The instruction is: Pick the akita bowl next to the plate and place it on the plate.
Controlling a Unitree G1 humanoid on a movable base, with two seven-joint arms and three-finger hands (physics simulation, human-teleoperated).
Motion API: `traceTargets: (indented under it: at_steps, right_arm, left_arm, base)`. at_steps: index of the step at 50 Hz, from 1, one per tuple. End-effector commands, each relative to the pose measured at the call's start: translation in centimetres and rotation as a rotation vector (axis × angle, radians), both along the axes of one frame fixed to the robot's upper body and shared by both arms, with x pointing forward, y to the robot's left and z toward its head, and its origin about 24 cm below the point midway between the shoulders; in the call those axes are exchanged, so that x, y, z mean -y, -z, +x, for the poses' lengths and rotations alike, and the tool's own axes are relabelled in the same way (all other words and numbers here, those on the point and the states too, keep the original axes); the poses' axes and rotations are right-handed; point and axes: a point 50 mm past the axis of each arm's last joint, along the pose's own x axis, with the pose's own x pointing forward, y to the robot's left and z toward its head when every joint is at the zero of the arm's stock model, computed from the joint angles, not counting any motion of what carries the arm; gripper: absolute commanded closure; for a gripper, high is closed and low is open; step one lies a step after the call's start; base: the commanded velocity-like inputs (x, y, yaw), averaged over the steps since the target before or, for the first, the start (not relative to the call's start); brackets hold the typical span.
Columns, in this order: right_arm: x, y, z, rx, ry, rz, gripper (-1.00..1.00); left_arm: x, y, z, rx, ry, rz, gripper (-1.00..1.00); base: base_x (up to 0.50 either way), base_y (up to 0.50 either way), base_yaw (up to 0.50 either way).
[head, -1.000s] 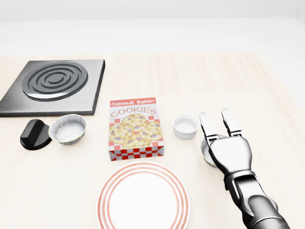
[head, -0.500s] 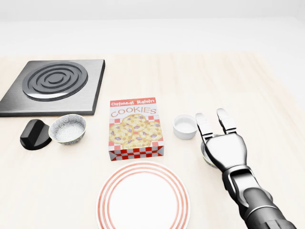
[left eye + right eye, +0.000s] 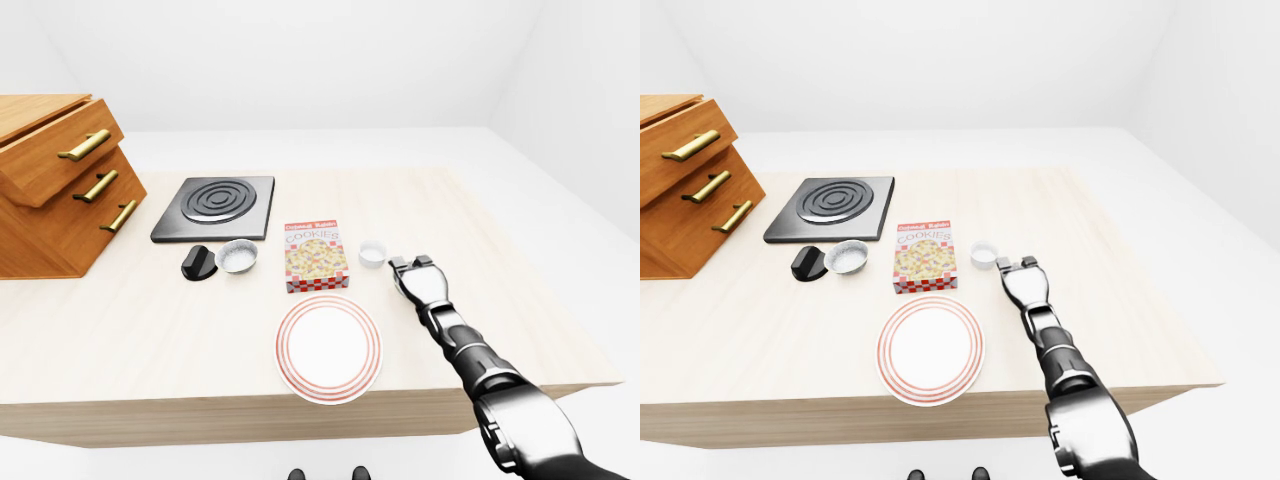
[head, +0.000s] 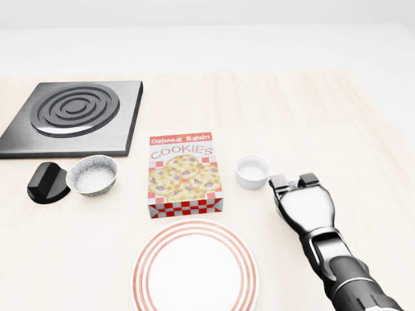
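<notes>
Head view: right robot hand [image 4: 297, 188] curled over hidden bowl, grip unclear; plate [image 4: 195, 267] alongside.

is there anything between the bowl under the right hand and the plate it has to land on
Nothing visible stands in that path. The right hand covers the bowl, which is hidden beneath it. The table between it and the plate, toward the head view's lower left, looks bare. The cookie box and the white cup sit above that line.
</notes>
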Motion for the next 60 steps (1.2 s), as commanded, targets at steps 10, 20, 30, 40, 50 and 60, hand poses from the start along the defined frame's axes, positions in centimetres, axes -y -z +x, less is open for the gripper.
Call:
traceTargets:
  at_steps: [10, 20, 30, 40, 50, 60]
  right_arm:
    - [0.5, 3.3, -2.8, -0.101, 0.089, 0.114, 1.0]
    - [0.0, 2.6, -2.4, -0.065, 0.008, 0.032, 1.0]
    - [0.3, -2.8, -1.3, 0.23, -0.047, 0.018, 1.0]
    - [1.1, -10.1, -3.5, 0.608, -0.035, 0.104, 1.0]
    - [1.8, -17.4, -5.3, 0.93, -0.03, 0.231, 1.0]
    - [0.4, -20.4, -7.0, 0.924, -0.089, 0.373, 1.0]
  left_arm:
    - [0.3, -1.8, 0.1, 0.047, 0.005, 0.066, -1.0]
    - [0.3, -1.2, 0.5, 0.032, 0.012, 0.046, -1.0]
    - [0.3, -0.5, 0.7, 0.018, 0.026, 0.022, -1.0]
    - [0.3, -0.5, 0.5, 0.014, 0.027, 0.022, -1.0]
    - [0.3, -0.2, 0.6, 0.007, 0.033, 0.014, -1.0]
    - [0.2, 0.1, 0.7, 0.001, 0.034, 0.002, -1.0]
  base:
    - [0.0, 0.0, 0.0]
    - [0.0, 0.0, 0.0]
    - [0.0, 0.0, 0.0]
    - [0.0, 0.0, 0.0]
    - [0.0, 0.0, 0.0]
    - [0.0, 0.0, 0.0]
